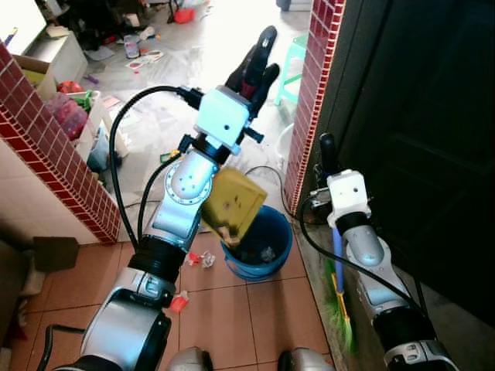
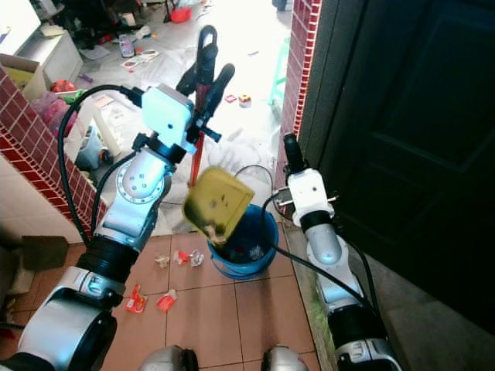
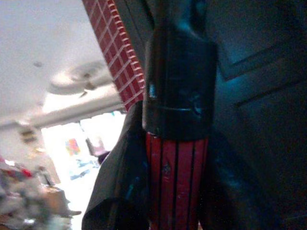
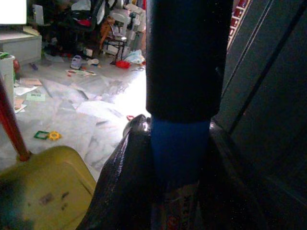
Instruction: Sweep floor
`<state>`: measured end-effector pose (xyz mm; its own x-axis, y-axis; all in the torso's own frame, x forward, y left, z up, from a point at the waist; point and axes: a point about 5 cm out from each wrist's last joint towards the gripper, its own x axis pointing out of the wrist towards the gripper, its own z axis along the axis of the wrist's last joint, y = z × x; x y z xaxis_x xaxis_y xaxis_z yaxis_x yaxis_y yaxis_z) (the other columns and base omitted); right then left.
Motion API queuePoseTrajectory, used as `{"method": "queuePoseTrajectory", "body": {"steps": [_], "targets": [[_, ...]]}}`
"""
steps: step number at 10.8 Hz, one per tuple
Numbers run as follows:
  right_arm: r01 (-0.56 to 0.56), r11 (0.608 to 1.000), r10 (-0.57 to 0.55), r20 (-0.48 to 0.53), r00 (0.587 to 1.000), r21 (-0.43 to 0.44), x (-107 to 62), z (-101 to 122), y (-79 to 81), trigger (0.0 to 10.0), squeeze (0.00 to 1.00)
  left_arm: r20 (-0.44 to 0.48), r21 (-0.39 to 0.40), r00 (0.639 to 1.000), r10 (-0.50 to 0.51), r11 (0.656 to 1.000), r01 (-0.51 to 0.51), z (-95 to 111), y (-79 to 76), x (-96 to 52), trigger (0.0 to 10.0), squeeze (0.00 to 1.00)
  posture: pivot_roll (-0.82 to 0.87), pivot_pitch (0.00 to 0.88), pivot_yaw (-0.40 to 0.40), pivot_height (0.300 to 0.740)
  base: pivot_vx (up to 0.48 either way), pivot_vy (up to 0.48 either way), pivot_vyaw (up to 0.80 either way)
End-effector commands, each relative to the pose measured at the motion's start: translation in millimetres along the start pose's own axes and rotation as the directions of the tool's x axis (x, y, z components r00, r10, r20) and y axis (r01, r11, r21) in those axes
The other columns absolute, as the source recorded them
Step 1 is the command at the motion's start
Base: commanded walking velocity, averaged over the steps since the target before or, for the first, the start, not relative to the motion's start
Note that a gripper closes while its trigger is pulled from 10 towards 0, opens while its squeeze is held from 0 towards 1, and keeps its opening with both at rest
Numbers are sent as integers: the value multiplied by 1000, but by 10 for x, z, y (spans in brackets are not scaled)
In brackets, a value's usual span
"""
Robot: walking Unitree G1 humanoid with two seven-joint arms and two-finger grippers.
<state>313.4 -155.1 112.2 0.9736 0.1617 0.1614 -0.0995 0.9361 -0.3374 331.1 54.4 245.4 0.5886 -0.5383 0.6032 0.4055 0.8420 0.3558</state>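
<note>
- A dark panelled door (image 1: 433, 147) takes up the robot's right side; a red brick-tiled pillar (image 1: 309, 93) stands at its edge, and a second tiled wall (image 1: 54, 154) slants on the left, leaving a narrow passage of terracotta tiles between.
- A round blue plastic bucket (image 1: 267, 259) sits on the tiles near the pillar's foot, scraps inside it.
- A yellow plastic dustpan (image 2: 216, 202) hangs tilted over the bucket's rim on a ribbed red handle (image 3: 176, 182) with a black cap.
- The left gripper (image 2: 207, 69), raised high, is clamped around that handle.
- The right gripper (image 1: 328, 154) is closed around the blue broom handle (image 4: 178, 143); green bristles (image 1: 339, 313) rest by the door.
- Small red and clear wrappers (image 2: 151, 297) lie scattered on the tiles left of the bucket.
</note>
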Motion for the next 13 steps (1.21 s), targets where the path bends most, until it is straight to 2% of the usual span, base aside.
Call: {"method": "queuePoseTrajectory", "body": {"steps": [1, 2, 3, 5, 7, 8, 9, 10, 11, 12, 13], "targets": [[0, 1000, 1, 43, 999, -14, 49, 85, -13, 10000, 0, 15, -55, 993, -117, 992, 117, 58, -145, 29, 10000, 0, -118, 45, 58, 740, 0, 0, 0], [-1, 1000, 2, 42, 999, -15, 48, 81, -12, 10000, 0, -40, -198, 981, -191, 964, 179, -32, -294, -20, 10000, 0, -121, 45, 58, 740, 0, 0, 0], [-1, 1000, 1, 44, 999, -15, 54, 87, -11, 10000, 0, -20, -114, 988, -154, 982, 151, -21, -251, -19, 10000, 0, -119, 45, 60, 740, 0, 0, 0], [0, 1000, 0, 45, 999, -16, 54, 86, -13, 10000, 0, 17, -53, 999, -35, 998, 36, 47, -19, 43, 10000, 0, -120, 43, 57, 740, 0, 0, 0], [-1, 1000, 2, 46, 999, -18, 57, 87, -14, 10000, 0, 42, -7, 998, 37, 999, -37, 142, 198, 81, 10000, 0, -119, 42, 56, 740, 0, 0, 0], [-1, 1000, 2, 49, 999, -17, 62, 95, -18, 10000, 0, 93, 12, 979, 180, 983, -181, 292, 461, 150, 10000, 0, -121, 43, 54, 740, 0, 0, 0], [-2, 1000, 3, 49, 999, -18, 57, 90, -20, 10000, 0, 126, 14, 955, 268, 962, -272, 399, 644, 184, 10000, 0, -118, 41, 52, 740, 0, 0, 0], [-4, 1000, 5, 47, 999, -20, 55, 85, -21, 10000, 0, 154, -3, 901, 406, 912, -411, 523, 954, 181, 10000, 0, -116, 41, 50, 740, 0, 0, 0], [-6, 1000, 7, 46, 999, -21, 52, 83, -21, 10000, 0, 175, 11, 858, 482, 871, -491, 608, 1172, 142, 10000, 0, -114, 41, 49, 740, 0, 0, 0], [-8, 1000, 9, 44, 999, -21, 50, 76, -19, 10000, 0, 170, 119, 829, 533, 824, -554, 624, 1393, 36, 10000, 0, -111, 43, 48, 740, 0, 0, 0], [-9, 1000, 10, 43, 999, -20, 45, 72, -17, 10000, 0, 128, 189, 788, 602, 765, -615, 561, 1498, -58, 10000, 0, -110, 46, 46, 740, 0, 0, 0]]}}
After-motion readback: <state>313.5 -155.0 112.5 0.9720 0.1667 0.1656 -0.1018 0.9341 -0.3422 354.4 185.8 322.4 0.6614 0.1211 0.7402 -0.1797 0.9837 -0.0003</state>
